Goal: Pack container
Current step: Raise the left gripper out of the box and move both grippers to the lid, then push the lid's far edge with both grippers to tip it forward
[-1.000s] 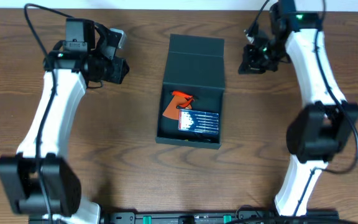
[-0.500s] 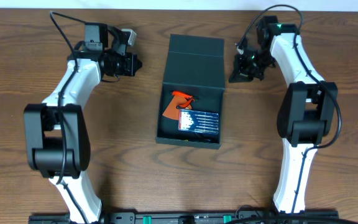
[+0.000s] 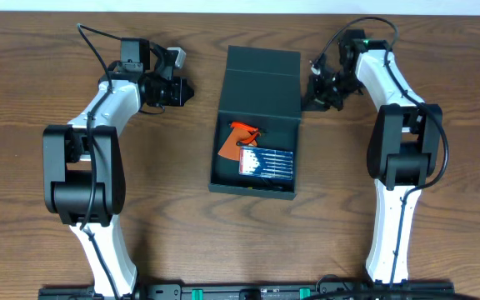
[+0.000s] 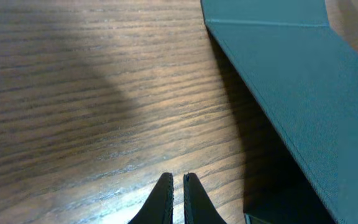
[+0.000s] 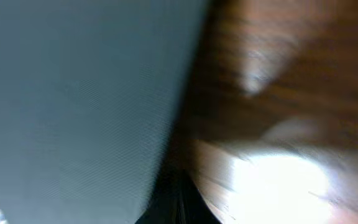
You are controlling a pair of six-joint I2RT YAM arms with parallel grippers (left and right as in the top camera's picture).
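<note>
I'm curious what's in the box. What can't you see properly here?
Overhead: the orange thing in the container is too small to name; the striped packet covers part of it.
Overhead: the packet's print is too small to read.
Left wrist: the container's own side hides its inside.
Right wrist: blurred; the bottom edge cuts off the right gripper.

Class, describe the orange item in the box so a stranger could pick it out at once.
Find the dark teal-grey container lying open at the middle of the wooden table. In its open half, toward the left wall in the overhead view, lies the orange item. It is the flat orange thing there, beside a dark blue pack with pale stripes.
</note>
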